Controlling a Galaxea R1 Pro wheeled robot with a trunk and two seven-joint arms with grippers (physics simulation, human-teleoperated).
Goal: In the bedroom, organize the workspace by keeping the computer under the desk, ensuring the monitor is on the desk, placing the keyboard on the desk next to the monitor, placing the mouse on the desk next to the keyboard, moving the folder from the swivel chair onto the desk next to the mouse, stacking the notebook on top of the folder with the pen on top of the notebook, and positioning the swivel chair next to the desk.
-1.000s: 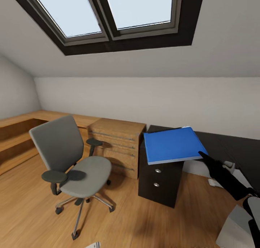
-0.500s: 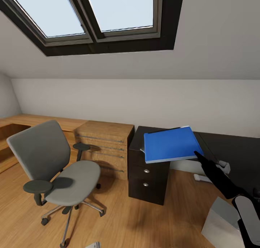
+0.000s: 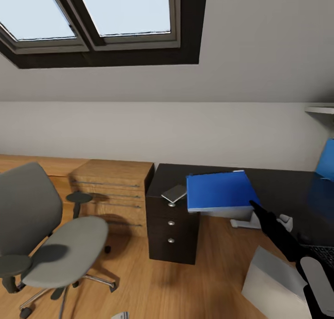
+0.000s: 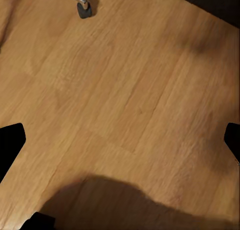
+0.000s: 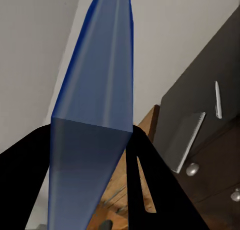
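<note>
Whole view swung right since a second ago: swivel chair [image 3: 44,235] now pushed to the left edge, skylights cropped at the top, more of the desk [image 3: 287,184] in sight. Camera's turn, not the furniture's. Folder [image 3: 221,191] held up flat over the desk's near end, above the black drawer unit [image 3: 172,228], same spot relative to the arm as before. Right gripper [image 3: 254,204] clamped on the folder's right-hand edge; right wrist view has the blue slab [image 5: 92,130] pinched between both dark fingers [image 5: 25,175]. Newly revealed: notebook [image 3: 174,193] lying on the desk corner beside the folder, pen [image 5: 218,99] on the black top nearby. Left gripper [image 4: 120,140] hanging over bare wood floor [image 4: 130,89], tips set wide apart, holding nothing. Chair castor [image 4: 83,10] just visible there.
</note>
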